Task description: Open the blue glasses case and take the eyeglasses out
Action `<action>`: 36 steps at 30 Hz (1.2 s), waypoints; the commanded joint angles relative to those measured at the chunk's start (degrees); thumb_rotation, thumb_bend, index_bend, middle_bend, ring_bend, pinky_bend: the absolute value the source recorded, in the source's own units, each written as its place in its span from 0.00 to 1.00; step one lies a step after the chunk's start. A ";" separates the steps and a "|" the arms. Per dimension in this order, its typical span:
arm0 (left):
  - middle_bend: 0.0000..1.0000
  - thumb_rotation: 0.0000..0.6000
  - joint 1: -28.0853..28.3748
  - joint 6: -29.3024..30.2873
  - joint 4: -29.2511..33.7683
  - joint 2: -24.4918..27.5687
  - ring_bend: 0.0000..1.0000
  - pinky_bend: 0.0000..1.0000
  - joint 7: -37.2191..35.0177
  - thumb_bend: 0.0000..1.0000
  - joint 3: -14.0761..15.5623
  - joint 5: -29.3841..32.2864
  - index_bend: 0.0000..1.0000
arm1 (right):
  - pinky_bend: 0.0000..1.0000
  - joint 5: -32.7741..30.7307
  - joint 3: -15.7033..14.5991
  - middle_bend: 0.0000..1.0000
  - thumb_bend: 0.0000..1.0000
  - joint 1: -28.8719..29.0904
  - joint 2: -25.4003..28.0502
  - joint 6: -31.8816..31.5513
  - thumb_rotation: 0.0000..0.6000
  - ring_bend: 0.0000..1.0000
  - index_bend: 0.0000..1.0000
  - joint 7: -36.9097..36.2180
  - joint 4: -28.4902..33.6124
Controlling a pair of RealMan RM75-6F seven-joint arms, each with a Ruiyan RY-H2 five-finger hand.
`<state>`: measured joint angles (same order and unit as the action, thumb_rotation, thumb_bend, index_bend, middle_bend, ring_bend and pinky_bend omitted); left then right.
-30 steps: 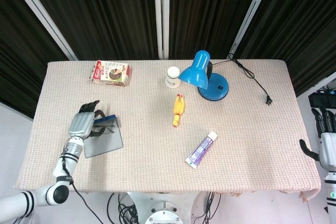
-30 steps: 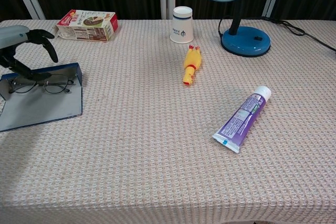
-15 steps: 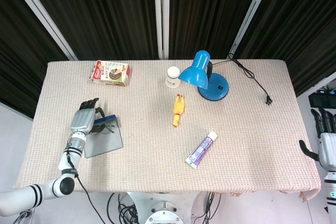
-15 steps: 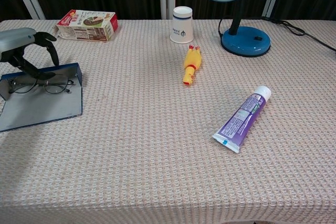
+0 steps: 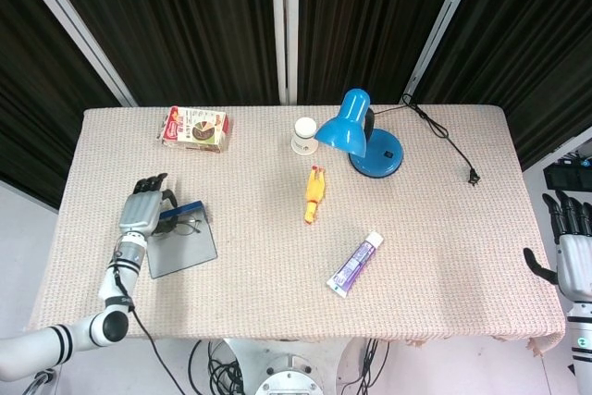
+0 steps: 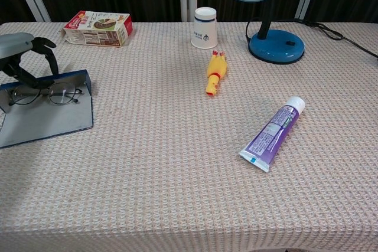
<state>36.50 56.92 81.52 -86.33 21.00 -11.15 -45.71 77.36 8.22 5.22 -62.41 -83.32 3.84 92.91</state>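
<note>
The blue glasses case (image 6: 47,123) lies open and flat near the table's left edge, also seen in the head view (image 5: 182,247). The eyeglasses (image 6: 50,94) rest inside against its raised blue wall, thin dark frame (image 5: 187,226). My left hand (image 6: 20,54) hangs over the case's left rear corner, fingers arched and apart, thumb low beside the left lens; I see nothing held in it (image 5: 141,210). My right hand (image 5: 569,238) hangs off the table's right edge with fingers spread, holding nothing.
A snack box (image 6: 97,28) lies at the back left. A white cup (image 6: 205,28), a blue desk lamp (image 6: 276,45) with its cord (image 5: 444,136), a yellow rubber chicken (image 6: 214,73) and a purple toothpaste tube (image 6: 273,134) occupy the middle and right.
My left hand has drifted left, from above the glasses toward the case's left rear corner. The glasses and case stay put. The right hand barely moved.
</note>
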 commanded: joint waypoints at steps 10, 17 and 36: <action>0.04 1.00 0.00 -0.23 -0.53 -0.03 0.00 0.00 -0.71 0.38 -0.21 -0.02 0.54 | 0.00 -0.20 -0.11 0.00 0.24 0.13 -0.25 0.42 1.00 0.00 0.00 0.02 -0.28; 0.05 1.00 -0.07 0.72 -0.04 -0.02 0.00 0.00 -1.24 0.39 -0.18 -1.83 0.57 | 0.00 -0.36 -0.12 0.00 0.24 0.03 -0.38 0.42 1.00 0.00 0.00 -0.30 -0.65; 0.09 1.00 -3.79 17.29 -8.77 -7.10 0.00 0.00 -0.71 0.39 5.79 -25.11 0.59 | 0.00 -0.04 -0.54 0.00 0.24 0.08 -0.70 0.82 1.00 0.00 0.00 -0.27 -1.05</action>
<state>33.30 73.32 74.19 -92.37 20.23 -6.15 -69.43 77.32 7.68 5.30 -63.11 -82.51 3.57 91.86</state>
